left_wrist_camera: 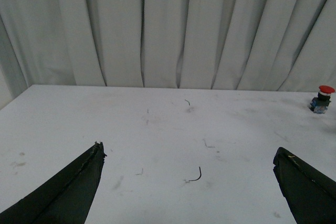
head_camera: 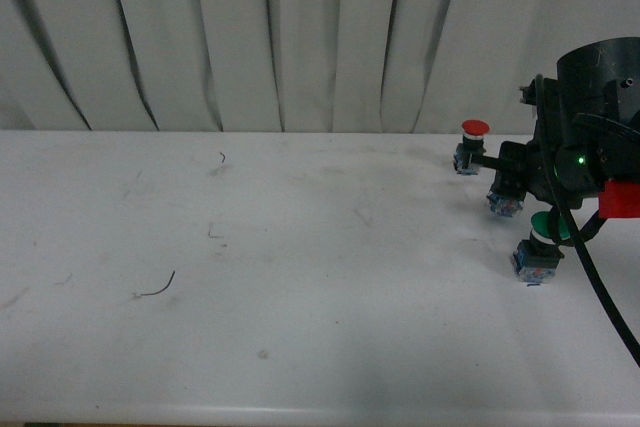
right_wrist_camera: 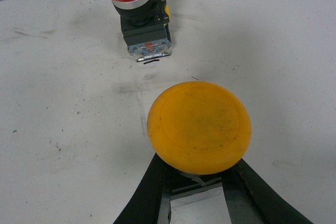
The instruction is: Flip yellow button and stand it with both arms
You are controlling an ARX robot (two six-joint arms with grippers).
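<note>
Scuffed white table (head_camera: 300, 277), pleated grey curtain (head_camera: 300, 37), left fingers (left_wrist_camera: 63, 192) apart, right fingers (right_wrist_camera: 152, 192) clamping yellow button (right_wrist_camera: 199, 127)

The front view looks level across the white table (head_camera: 300, 277) toward the curtain (head_camera: 300, 37). The left wrist view faces likewise, sharing the red button (left_wrist_camera: 323, 98) at three o'clock; the right wrist view looks steeply down, close on it.
</note>
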